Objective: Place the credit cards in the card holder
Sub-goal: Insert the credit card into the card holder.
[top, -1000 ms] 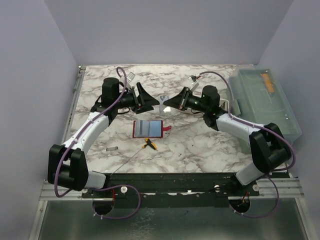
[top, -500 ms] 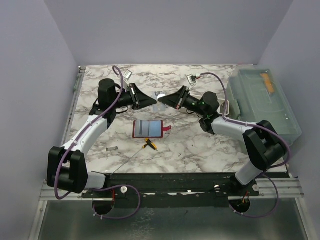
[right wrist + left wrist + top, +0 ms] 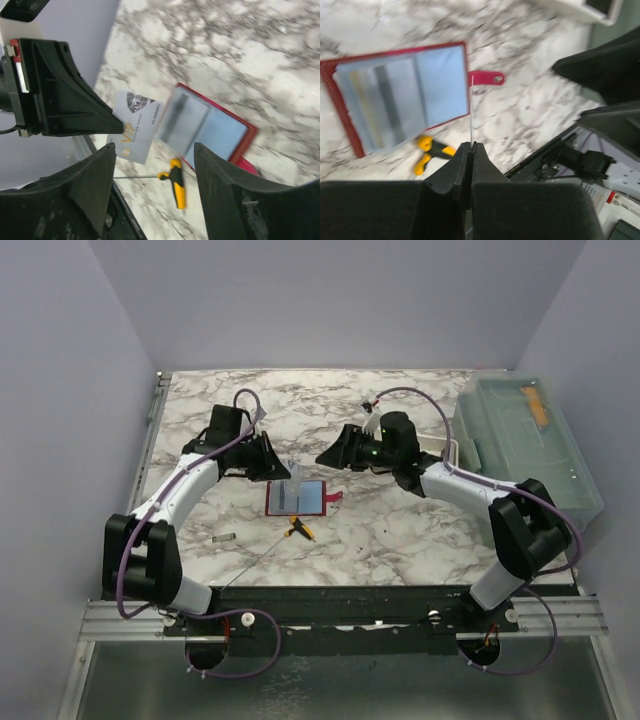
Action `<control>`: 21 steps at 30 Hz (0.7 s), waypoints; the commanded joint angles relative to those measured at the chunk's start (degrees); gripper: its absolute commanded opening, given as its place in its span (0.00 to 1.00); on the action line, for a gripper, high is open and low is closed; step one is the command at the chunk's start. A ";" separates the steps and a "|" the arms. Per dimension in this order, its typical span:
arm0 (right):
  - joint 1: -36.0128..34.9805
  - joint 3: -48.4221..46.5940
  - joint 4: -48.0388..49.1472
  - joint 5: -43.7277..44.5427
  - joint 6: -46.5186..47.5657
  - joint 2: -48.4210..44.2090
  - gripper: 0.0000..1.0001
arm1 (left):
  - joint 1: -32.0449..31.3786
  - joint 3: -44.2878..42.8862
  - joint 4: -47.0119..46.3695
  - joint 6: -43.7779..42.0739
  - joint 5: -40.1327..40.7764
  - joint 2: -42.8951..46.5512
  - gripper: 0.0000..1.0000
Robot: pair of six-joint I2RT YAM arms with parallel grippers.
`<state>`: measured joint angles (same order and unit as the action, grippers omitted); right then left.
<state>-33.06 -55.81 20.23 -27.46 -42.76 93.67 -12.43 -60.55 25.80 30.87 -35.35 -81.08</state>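
Left claw (image 3: 471,147) clamped on credit card (image 3: 135,125) edge, right claw (image 3: 152,152) open, empty; card could pivot, missing card holder (image 3: 395,95) beneath.

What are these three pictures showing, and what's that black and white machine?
Two white-and-black robot arms are bolted to a marble table. One picture looks down from above; the other two come from cameras on the wrists. On the table lie an open red wallet with blue-grey lining, a yellow-handled thin metal tool and a large clear lidded bin. The left gripper pinches a pale plastic card close to the wallet; the right gripper is open and empty.
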 commanded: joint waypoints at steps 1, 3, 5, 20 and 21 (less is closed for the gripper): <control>-0.21 -3.90 -23.22 7.46 10.83 3.72 0.71 | 0.31 -0.67 12.10 -9.48 5.05 -5.90 0.00; -0.17 -5.49 -27.95 9.77 11.87 5.82 0.73 | 0.33 -0.75 10.95 -9.96 3.50 -7.69 0.00; -0.17 -7.27 -31.33 10.76 13.06 8.37 0.73 | 0.36 -1.34 10.15 -10.46 3.09 -9.53 0.00; 0.06 -9.31 -27.44 9.30 11.63 17.71 0.16 | 0.32 -4.29 6.68 -11.59 -1.52 -20.59 0.00; 0.07 -9.38 -27.44 9.32 11.69 17.91 0.13 | 0.30 -4.26 6.53 -11.58 -2.01 -20.94 0.00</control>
<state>-32.99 -64.18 -6.61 -18.72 -31.46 109.78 -12.34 -64.20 33.76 20.51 -34.26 -100.97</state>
